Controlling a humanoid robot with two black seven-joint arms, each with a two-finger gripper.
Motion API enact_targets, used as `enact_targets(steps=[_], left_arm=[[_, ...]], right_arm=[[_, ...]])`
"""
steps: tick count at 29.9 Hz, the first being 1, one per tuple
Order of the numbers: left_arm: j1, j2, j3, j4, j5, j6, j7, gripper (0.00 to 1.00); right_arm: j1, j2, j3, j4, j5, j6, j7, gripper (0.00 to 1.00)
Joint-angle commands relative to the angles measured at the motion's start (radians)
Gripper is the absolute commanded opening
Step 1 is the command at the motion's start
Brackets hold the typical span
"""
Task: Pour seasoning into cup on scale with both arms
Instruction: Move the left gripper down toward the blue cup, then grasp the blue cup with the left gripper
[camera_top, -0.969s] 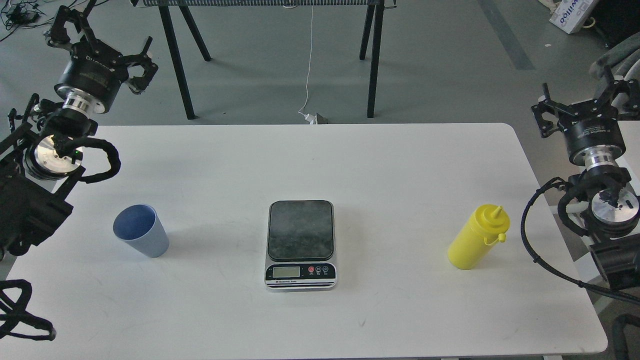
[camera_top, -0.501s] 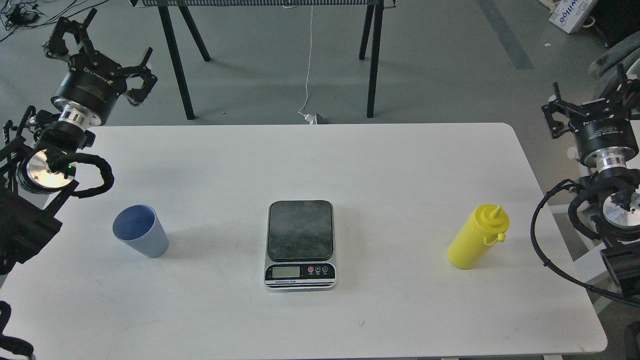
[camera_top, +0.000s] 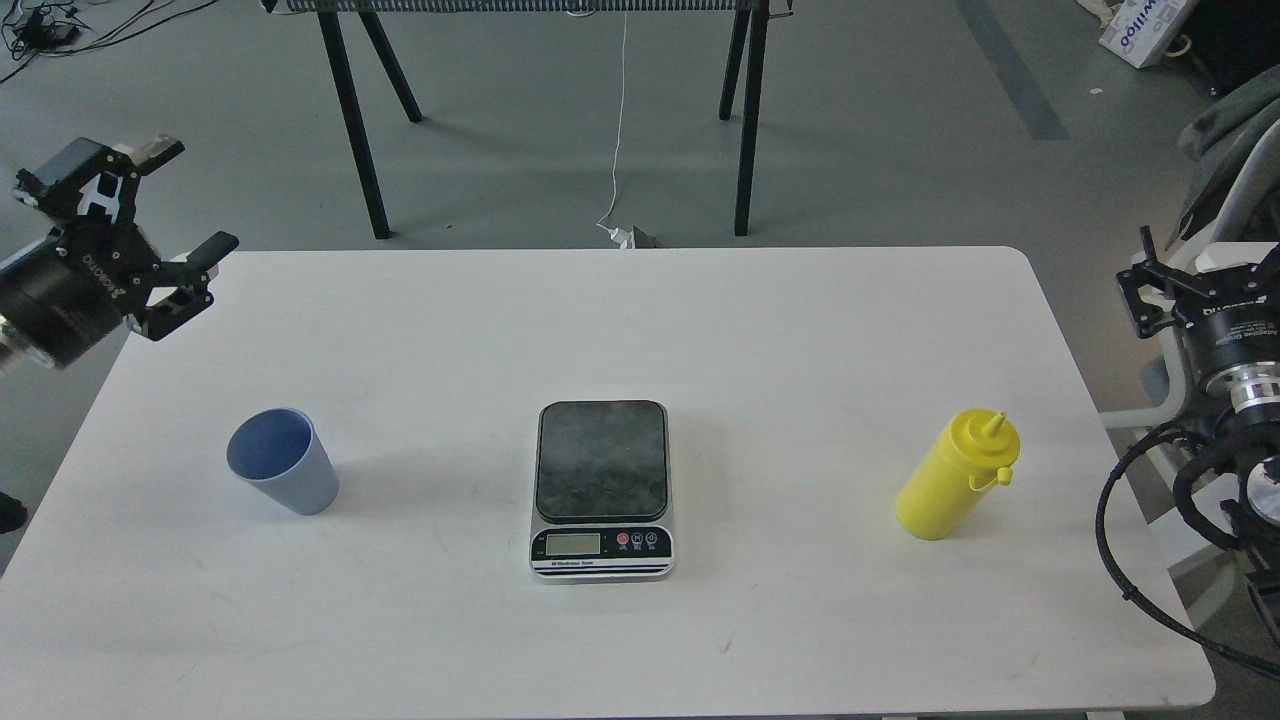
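The blue-grey cup (camera_top: 283, 476) stands upright on the left of the white table (camera_top: 640, 330). The scale (camera_top: 601, 490) lies at the table's middle, its platform bare. The yellow seasoning bottle (camera_top: 955, 480) stands upright on the right, its cap hanging at its side. My left gripper (camera_top: 188, 196) is open and empty at the table's far left corner, well above and behind the cup. My right gripper (camera_top: 1212, 268) is at the right edge of the view, off the table's side, behind and to the right of the bottle; its fingers stand apart and hold nothing.
Black trestle legs (camera_top: 350, 120) and a white cable (camera_top: 618, 120) stand on the grey floor behind the table. A cardboard box (camera_top: 1140, 30) is at the top right. Grey cloth on a frame (camera_top: 1230, 130) is beside my right arm.
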Motion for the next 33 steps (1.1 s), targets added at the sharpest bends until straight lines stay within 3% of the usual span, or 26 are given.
enact_targets(steps=[1, 6, 11, 14, 19, 21, 28, 33], left_arm=[[0.022, 0.052, 0.011, 0.001, 0.234, 0.029, -0.028, 0.99], [0.056, 0.057, 0.014, 0.001, 0.585, 0.237, -0.028, 0.98], [0.091, 0.049, 0.147, 0.009, 0.904, 0.627, -0.028, 0.94], [0.085, 0.06, 0.279, 0.029, 1.006, 0.767, -0.028, 0.93], [0.064, 0.045, 0.414, 0.079, 1.066, 0.79, -0.028, 0.81], [0.06, 0.031, 0.417, 0.081, 1.095, 0.79, -0.028, 0.77], [0.057, -0.043, 0.417, 0.148, 1.115, 0.781, -0.028, 0.77], [0.048, -0.064, 0.425, 0.184, 1.116, 0.767, -0.028, 0.65]], right_arm=[[-0.009, -0.007, 0.01, 0.003, 0.0, 0.0, 0.0, 0.99], [-0.011, -0.011, 0.01, 0.007, 0.0, 0.0, 0.0, 0.99], [-0.012, -0.011, 0.01, 0.007, 0.0, 0.0, 0.0, 0.99], [-0.012, -0.011, 0.01, 0.007, 0.0, 0.0, 0.0, 0.99], [-0.012, -0.011, 0.008, 0.007, 0.0, 0.0, 0.0, 0.99], [-0.012, -0.011, 0.008, 0.007, 0.0, 0.0, 0.0, 0.99], [-0.012, -0.011, 0.01, 0.007, 0.0, 0.0, 0.0, 0.99], [-0.012, -0.011, 0.008, 0.007, 0.0, 0.0, 0.0, 0.99]])
